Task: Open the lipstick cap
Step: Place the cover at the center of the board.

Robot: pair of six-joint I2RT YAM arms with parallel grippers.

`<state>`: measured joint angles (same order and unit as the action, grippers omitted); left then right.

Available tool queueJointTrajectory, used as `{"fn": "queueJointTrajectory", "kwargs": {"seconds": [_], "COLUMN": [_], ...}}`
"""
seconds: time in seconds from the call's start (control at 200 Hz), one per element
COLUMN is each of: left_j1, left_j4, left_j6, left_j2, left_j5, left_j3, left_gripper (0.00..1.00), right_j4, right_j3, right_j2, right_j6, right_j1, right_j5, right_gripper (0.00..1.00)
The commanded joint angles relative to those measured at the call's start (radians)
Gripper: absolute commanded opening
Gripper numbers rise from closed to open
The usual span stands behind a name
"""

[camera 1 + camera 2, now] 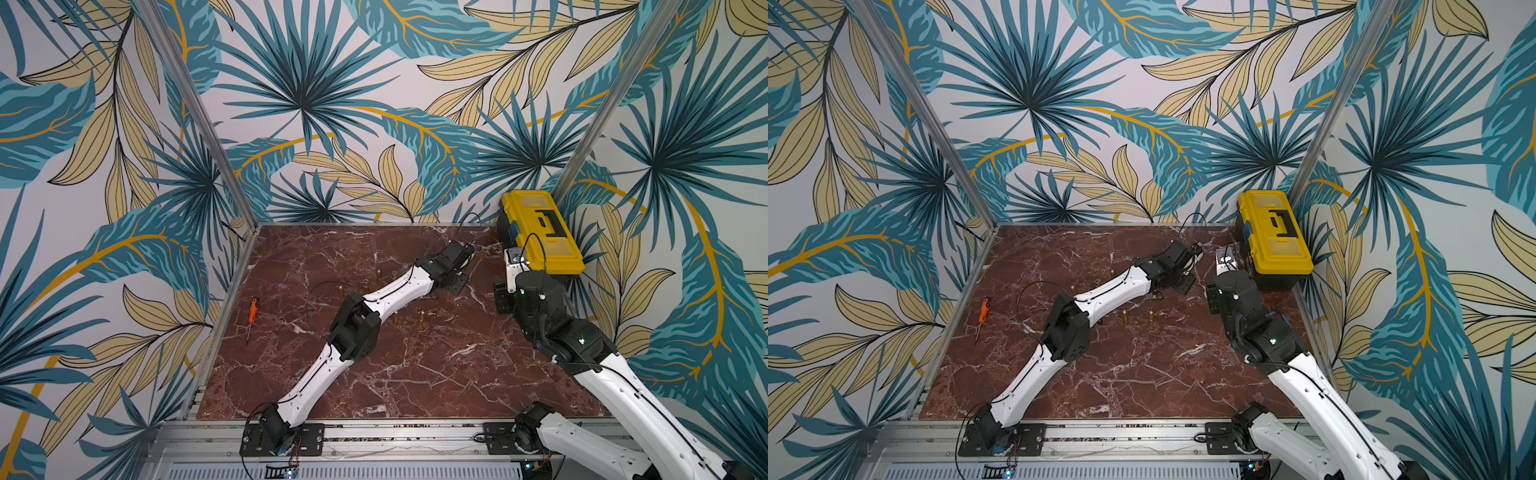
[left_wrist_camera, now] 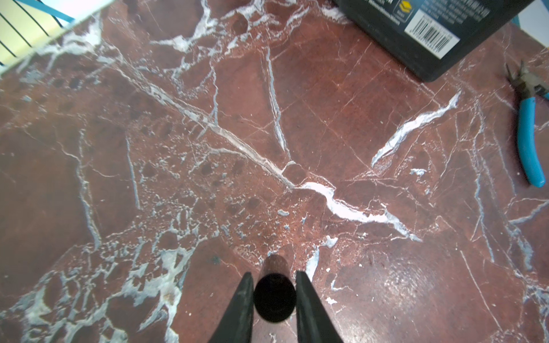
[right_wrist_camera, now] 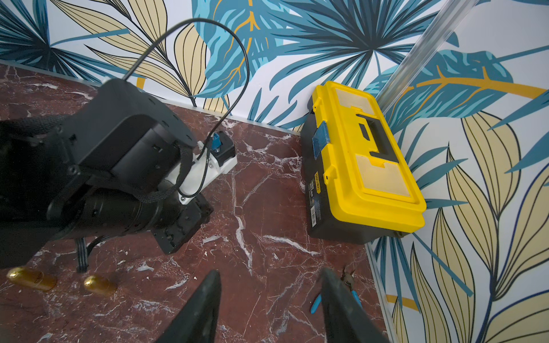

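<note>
Left fingers (image 2: 243, 306) snug against lipstick (image 2: 274, 297)

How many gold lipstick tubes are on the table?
6 gold tubes in a top view: four are beyond the left arm, two on its near side. The left claw grips a dark-topped tube, perhaps a seventh; the arm may hide more.
</note>
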<state>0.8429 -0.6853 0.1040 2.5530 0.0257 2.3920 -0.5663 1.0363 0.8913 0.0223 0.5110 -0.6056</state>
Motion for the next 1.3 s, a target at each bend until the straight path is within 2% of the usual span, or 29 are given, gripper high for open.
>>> {"fn": "queueJointTrajectory", "kwargs": {"seconds": [0.0, 0.606, 0.771, 0.911, 1.062, 1.122, 1.297], "left_j1": [-0.004, -0.004, -0.003, -0.004, -0.034, -0.043, -0.076], "left_j4": [0.024, 0.032, 0.031, 0.027, 0.017, 0.019, 0.018], "left_j6": [0.009, 0.021, -0.021, 0.000, 0.120, 0.150, 0.211], "left_j2": [0.019, 0.010, -0.016, -0.075, -0.185, -0.240, -0.360], "left_j5": [-0.002, -0.006, -0.043, -0.054, -0.129, -0.125, -0.221], "left_j3": [-0.018, -0.062, -0.061, -0.101, -0.172, -0.200, -0.206], "left_gripper": [0.27, 0.27, 0.40, 0.53, 0.55, 0.55, 0.58], "right_j4": [0.028, 0.032, 0.013, -0.041, -0.104, -0.116, -0.048], "right_j3": [-0.021, -0.022, -0.018, 0.010, 0.029, 0.018, -0.071], "right_j2": [-0.009, -0.012, 0.000, 0.049, 0.060, 0.055, 0.048], "right_j6": [-0.009, -0.008, -0.023, -0.062, -0.122, -0.160, -0.286], "right_j1": [-0.003, -0.003, -0.004, -0.008, -0.065, -0.106, -0.182], "right_j5": [-0.005, -0.005, -0.005, 0.030, 0.213, 0.313, 0.555], "right_gripper": [0.56, 0.56, 0.56, 0.57, 0.57, 0.57, 0.57]}}
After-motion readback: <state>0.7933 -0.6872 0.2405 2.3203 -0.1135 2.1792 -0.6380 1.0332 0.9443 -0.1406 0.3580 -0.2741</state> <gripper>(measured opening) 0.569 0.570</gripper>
